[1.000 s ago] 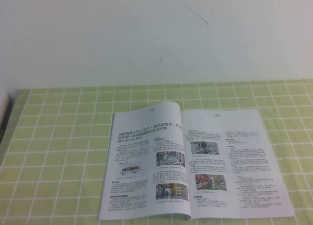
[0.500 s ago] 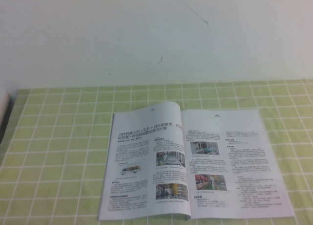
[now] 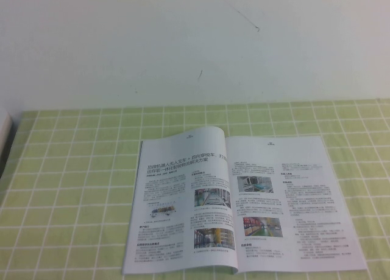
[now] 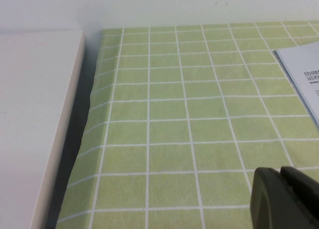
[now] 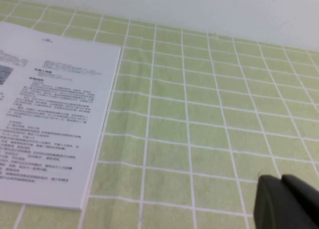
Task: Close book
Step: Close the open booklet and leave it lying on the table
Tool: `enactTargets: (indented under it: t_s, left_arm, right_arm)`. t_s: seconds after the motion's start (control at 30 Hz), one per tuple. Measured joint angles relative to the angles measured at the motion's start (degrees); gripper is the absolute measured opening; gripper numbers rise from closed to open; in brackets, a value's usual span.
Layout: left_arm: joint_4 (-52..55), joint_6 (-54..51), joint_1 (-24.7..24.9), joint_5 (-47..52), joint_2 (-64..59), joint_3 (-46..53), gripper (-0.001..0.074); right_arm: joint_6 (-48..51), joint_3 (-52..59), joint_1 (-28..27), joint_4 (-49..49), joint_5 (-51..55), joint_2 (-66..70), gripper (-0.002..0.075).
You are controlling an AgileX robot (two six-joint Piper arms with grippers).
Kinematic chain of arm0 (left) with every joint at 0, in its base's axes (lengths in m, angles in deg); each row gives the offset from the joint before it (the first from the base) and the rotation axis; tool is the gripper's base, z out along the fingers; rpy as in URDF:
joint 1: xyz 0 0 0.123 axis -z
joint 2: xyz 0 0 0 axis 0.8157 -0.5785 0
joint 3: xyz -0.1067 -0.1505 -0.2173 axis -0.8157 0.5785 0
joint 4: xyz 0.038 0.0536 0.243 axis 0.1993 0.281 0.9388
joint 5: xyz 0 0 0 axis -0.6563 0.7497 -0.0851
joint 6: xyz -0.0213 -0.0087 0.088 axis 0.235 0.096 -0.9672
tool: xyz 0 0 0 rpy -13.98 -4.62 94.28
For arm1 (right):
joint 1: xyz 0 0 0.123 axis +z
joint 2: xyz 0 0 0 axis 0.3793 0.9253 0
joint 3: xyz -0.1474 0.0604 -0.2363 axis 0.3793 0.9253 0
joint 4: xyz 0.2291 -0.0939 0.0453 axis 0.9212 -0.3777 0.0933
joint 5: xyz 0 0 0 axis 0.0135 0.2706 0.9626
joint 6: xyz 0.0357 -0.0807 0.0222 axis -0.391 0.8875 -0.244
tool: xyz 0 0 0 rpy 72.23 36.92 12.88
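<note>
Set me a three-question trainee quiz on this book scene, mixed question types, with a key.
1. True or false: the book lies open on the green checked tablecloth.
2. Where is the left gripper? A) above bare tablecloth to the left of the book B) pressing on the pages C) lifting the cover
3. Fill in: the right gripper is above the tablecloth on the book's ____ side, touching no page.
Key: 1 true; 2 A; 3 right.
</note>
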State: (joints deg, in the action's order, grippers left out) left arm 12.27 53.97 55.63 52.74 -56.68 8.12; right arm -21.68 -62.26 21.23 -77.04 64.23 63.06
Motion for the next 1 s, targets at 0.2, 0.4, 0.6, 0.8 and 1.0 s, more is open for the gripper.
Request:
enactTargets:
  t_s: [0.2, 0.4, 0.6, 0.8, 1.0]
  left_arm:
    - [0.0, 0.0, 0.0, 0.0, 0.0, 0.0, -0.0004]
    - [0.0, 0.0, 0.0, 0.0, 0.0, 0.0, -0.0004]
    - [0.0, 0.0, 0.0, -3.99, 0.0, 0.51, -0.0004]
    - [0.0, 0.0, 0.0, -22.82, 0.0, 0.51, -0.0004]
    - [0.0, 0.0, 0.0, -46.56, 0.0, 0.51, -0.0004]
  right_arm:
    - [0.0, 0.0, 0.0, 0.0, 0.0, 0.0, -0.0003]
    - [0.0, 0.0, 0.0, 0.0, 0.0, 0.0, -0.0003]
    - [0.0, 0.29, 0.0, 0.0, -3.33, 0.0, -0.0003]
    - [0.0, 0.44, 0.0, 0.0, -27.15, 0.0, -0.0003]
    - [0.0, 0.44, 0.0, 0.0, -55.67, 0.0, -0.0003]
